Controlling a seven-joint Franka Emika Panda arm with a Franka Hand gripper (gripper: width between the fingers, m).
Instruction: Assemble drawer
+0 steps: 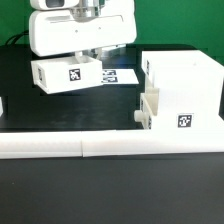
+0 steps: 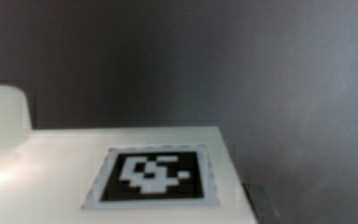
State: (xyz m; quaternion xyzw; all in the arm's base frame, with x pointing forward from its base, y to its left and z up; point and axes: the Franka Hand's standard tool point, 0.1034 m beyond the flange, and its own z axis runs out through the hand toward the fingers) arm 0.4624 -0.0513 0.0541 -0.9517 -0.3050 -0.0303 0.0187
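Note:
The tall white box casing (image 1: 188, 85) stands at the exterior view's right, with a tag on its front. One knobbed tray (image 1: 148, 112) sits in its lower part, knob pointing to the exterior view's left. My gripper (image 1: 88, 56) is shut on the second white tray (image 1: 66, 75), which hangs tilted above the black table, left of the casing. In the wrist view that tray's tagged face (image 2: 155, 172) fills the lower part, very close. My fingers do not show there.
The marker board (image 1: 118, 76) lies flat behind the held tray. The long low white L-shaped bar (image 1: 110, 146) runs along the front of the table. A white object (image 1: 2, 106) shows at the left edge.

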